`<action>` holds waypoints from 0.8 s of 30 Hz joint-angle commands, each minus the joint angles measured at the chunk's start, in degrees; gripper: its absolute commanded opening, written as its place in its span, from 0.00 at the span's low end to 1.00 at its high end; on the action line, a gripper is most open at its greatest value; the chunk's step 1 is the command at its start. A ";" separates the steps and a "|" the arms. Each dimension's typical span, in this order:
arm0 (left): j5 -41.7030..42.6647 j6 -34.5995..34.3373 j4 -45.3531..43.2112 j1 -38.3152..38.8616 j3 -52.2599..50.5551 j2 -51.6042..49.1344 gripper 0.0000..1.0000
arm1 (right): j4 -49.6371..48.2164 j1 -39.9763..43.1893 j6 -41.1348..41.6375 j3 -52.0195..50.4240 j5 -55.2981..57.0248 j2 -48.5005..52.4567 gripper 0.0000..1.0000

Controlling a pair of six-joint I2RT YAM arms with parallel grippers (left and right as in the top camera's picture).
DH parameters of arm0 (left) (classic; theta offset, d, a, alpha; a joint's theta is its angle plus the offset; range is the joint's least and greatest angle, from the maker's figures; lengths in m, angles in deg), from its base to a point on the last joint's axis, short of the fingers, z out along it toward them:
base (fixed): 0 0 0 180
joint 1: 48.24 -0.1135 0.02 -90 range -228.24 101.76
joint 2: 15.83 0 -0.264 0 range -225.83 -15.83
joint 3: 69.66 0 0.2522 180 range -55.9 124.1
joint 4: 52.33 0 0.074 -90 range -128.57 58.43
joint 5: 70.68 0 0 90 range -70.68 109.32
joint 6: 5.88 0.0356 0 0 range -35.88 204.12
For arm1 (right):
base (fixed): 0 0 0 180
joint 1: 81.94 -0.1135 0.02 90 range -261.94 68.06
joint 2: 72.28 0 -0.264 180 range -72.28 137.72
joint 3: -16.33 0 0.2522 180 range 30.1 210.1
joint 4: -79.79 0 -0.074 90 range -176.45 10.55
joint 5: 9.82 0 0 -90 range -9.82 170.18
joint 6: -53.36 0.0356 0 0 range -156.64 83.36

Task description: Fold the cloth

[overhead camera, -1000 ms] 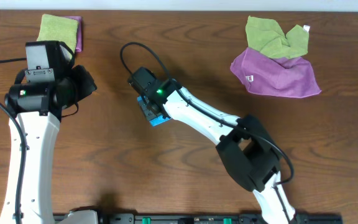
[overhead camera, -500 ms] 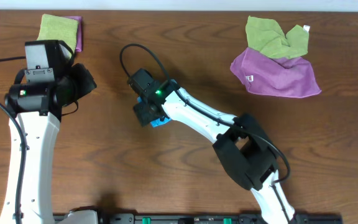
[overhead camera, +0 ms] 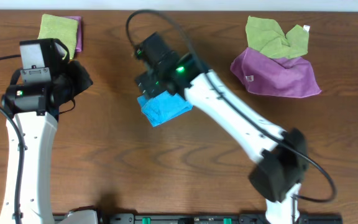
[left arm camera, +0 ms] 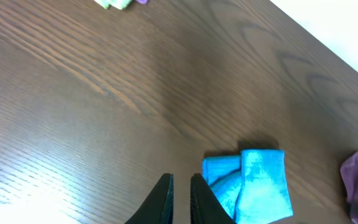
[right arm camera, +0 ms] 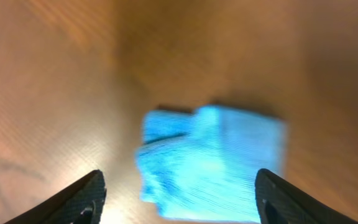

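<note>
Dark wood-grain table (overhead camera: 104,162) fills the view, and near its middle lies the cloth (overhead camera: 165,109), bright blue, bunched into a compact, roughly rectangular bundle sitting a little askew. From the left wrist camera the cloth (left arm camera: 253,183) shows two layers, a rumpled flap on one side and a smoother band beside it. It lies flat on the wood, nothing gripping it.

Right above its upper edge hangs the right gripper (overhead camera: 153,79). The right wrist picture is blurred, but the right gripper (right arm camera: 182,199) clearly has its jaws spread wide, one dark fingertip (right arm camera: 82,198) at each side of the frame, the cloth (right arm camera: 213,162) down between them and clear of both. Released, then, holding nothing. That arm stretches in a long diagonal from the near right edge of the table up to the cloth, a green light (overhead camera: 179,70) glowing near its wrist.

Over on the left, the left gripper (overhead camera: 79,78) points toward the middle, well apart from the cloth. Its own camera shows the left gripper (left arm camera: 180,199) all but closed, only a thin slit between the fingers, nothing in it. Its arm runs up the left side.

At the far right, a purple cloth (overhead camera: 278,74) lies crumpled under a light green cloth (overhead camera: 272,36); the purple one carries a small white tag (overhead camera: 250,78), too small to read. A folded green cloth (overhead camera: 58,28) sits at the far left corner.
</note>
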 commanded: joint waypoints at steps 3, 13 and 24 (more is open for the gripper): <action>0.07 0.61 -0.02 -2.51 0.59 0.11 0.14 | 4.48 3.58 -2.36 3.91 6.97 -5.64 0.81; 9.22 5.29 -0.37 -2.40 -5.86 -1.57 0.24 | 15.63 11.19 -2.78 2.91 7.13 -8.81 0.74; 30.34 8.04 -17.46 -2.38 -27.63 -8.00 0.47 | 11.58 15.15 -8.33 -6.29 -8.28 -6.25 0.02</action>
